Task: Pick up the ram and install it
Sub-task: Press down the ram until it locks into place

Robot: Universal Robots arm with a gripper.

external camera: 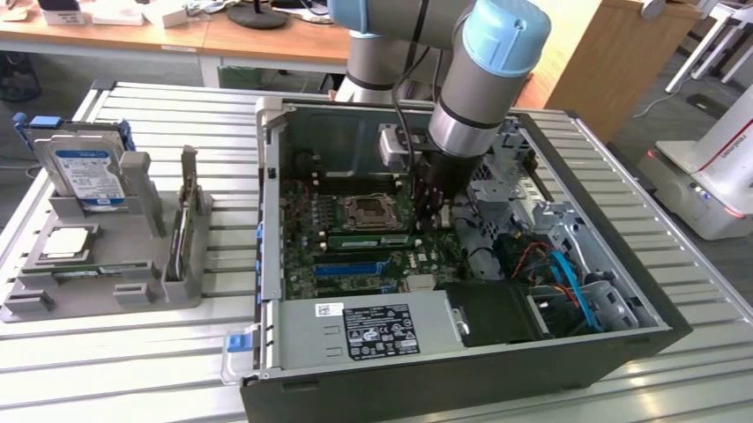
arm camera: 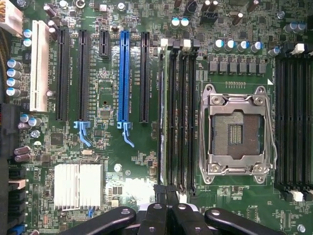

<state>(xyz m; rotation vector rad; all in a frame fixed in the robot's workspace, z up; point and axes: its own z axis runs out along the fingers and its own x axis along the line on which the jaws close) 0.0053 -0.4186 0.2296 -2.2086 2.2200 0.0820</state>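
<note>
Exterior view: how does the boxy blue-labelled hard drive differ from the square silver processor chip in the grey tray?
The boxy blue-labelled hard drive stands upright in its holder, while the square silver processor chip lies flat. The drive is the larger and thicker of the two. The drive carries a blue and white label, and the chip shows a plain metal top. Both sit in the grey tray on the exterior view's left, outside the open computer case.

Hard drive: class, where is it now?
The hard drive stands in the grey holder on the exterior view's left, outside the computer case, beside the silver processor chip.
</note>
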